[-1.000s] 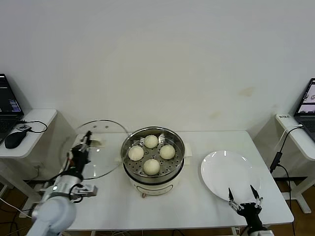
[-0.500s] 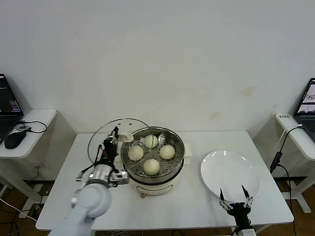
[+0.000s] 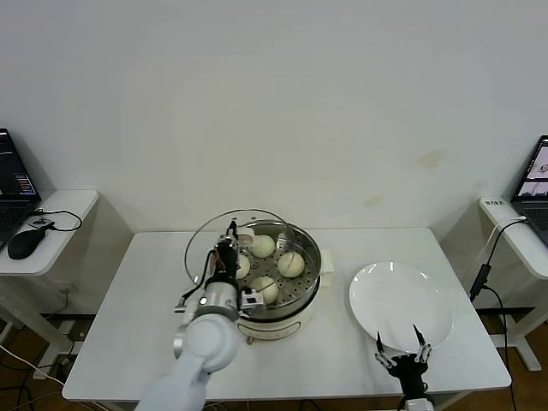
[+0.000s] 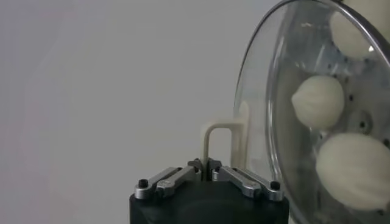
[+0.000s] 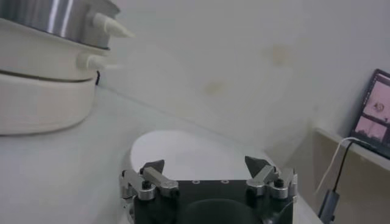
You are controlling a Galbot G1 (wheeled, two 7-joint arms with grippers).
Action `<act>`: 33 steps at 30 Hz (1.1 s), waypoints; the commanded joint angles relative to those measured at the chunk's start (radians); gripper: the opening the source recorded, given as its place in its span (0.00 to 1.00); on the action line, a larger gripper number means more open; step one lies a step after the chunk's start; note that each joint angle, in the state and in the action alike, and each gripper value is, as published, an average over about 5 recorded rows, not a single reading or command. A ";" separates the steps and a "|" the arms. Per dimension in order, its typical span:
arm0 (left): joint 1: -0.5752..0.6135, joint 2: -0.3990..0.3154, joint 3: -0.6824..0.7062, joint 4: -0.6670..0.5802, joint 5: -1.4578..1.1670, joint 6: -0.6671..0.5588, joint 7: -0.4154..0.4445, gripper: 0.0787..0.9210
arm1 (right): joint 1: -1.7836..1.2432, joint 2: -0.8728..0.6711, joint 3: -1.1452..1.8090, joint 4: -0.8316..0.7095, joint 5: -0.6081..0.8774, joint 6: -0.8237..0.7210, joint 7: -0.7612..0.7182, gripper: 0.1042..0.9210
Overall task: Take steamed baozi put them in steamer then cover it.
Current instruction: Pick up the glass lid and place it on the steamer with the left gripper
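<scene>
The steamer [image 3: 282, 322] stands at the table's centre with four baozi [image 3: 291, 264] on its perforated tray. My left gripper [image 3: 230, 231] is shut on the cream bar handle [image 4: 222, 137] of the cover [image 3: 205, 248]. It holds the glass lid roughly level in the air, over the steamer's left rim. In the left wrist view my left gripper [image 4: 205, 163] pinches the handle, and baozi [image 4: 318, 100] show through the cover [image 4: 286, 73]. My right gripper [image 3: 399, 353] is open and empty at the table's front edge, next to the plate. It also shows in the right wrist view [image 5: 205, 164].
A flat white plate [image 3: 401, 300] lies right of the steamer and also shows in the right wrist view [image 5: 183, 149], with the steamer's base [image 5: 36, 91] farther off. Side tables with laptops stand at both ends. A mouse [image 3: 24, 242] lies on the left one.
My left gripper has carried the cover rightwards from the table's left side to over the steamer's left rim. My right gripper has drawn slightly left along the front edge.
</scene>
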 commanded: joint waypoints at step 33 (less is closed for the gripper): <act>0.034 -0.200 0.037 0.128 0.250 -0.038 0.013 0.06 | -0.009 0.006 -0.033 -0.025 -0.053 0.012 0.008 0.88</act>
